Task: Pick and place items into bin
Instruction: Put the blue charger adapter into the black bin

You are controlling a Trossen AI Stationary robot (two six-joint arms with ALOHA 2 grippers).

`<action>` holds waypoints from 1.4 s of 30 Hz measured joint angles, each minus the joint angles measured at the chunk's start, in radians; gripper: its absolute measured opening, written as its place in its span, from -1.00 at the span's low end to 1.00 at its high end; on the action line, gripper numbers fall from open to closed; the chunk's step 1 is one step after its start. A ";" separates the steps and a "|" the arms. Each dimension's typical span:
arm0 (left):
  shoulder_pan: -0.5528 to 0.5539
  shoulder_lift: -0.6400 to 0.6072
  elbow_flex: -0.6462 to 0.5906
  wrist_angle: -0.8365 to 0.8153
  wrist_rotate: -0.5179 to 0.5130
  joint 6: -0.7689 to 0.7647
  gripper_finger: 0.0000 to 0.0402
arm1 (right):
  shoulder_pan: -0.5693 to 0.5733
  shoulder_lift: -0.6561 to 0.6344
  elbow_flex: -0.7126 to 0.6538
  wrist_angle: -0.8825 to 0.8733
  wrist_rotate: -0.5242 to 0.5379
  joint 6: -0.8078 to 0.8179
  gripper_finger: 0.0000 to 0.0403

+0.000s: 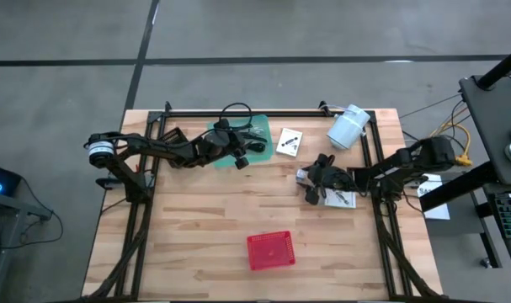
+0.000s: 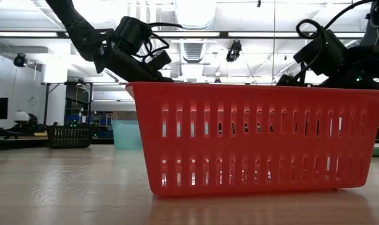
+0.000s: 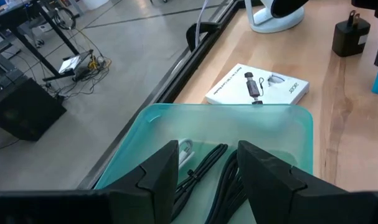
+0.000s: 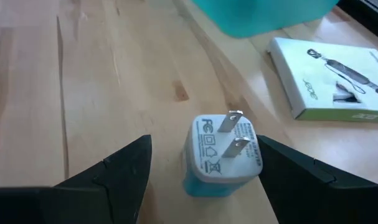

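A pale teal tray (image 1: 230, 135) at the table's far side holds thin black coiled cables (image 3: 207, 174). My left gripper (image 3: 207, 149) hovers open just over them (image 1: 241, 147). A white-and-blue plug adapter (image 4: 223, 155) stands on the wood with its prongs up. My right gripper (image 4: 204, 140) is open, one finger on either side of the adapter and clear of it (image 1: 312, 181). A white card box (image 1: 289, 141) lies flat between the tray and the adapter. The red bin (image 1: 270, 250) stands near the table's near edge.
A large white cylinder (image 1: 348, 126) lies at the far right. A second white card (image 1: 339, 199) lies under my right arm. A black adapter (image 3: 350, 34) stands to the right of the card box. The red bin (image 2: 258, 137) fills the low view. Bare wood spreads around the bin.
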 joint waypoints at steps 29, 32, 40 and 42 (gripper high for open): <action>0.000 0.000 -0.001 -0.007 0.000 0.000 -0.26 | -0.002 0.030 0.015 0.002 0.076 -0.003 -0.29; 0.001 0.000 -0.001 -0.006 0.000 0.000 -0.26 | -0.002 0.030 0.015 0.003 0.076 0.000 -0.26; 0.001 0.000 -0.001 -0.006 0.000 0.000 -0.26 | -0.002 0.024 0.038 0.001 0.073 0.029 -0.29; 0.001 0.000 -0.001 -0.006 0.000 0.000 -0.26 | -0.002 0.024 0.051 0.000 0.073 0.041 -0.29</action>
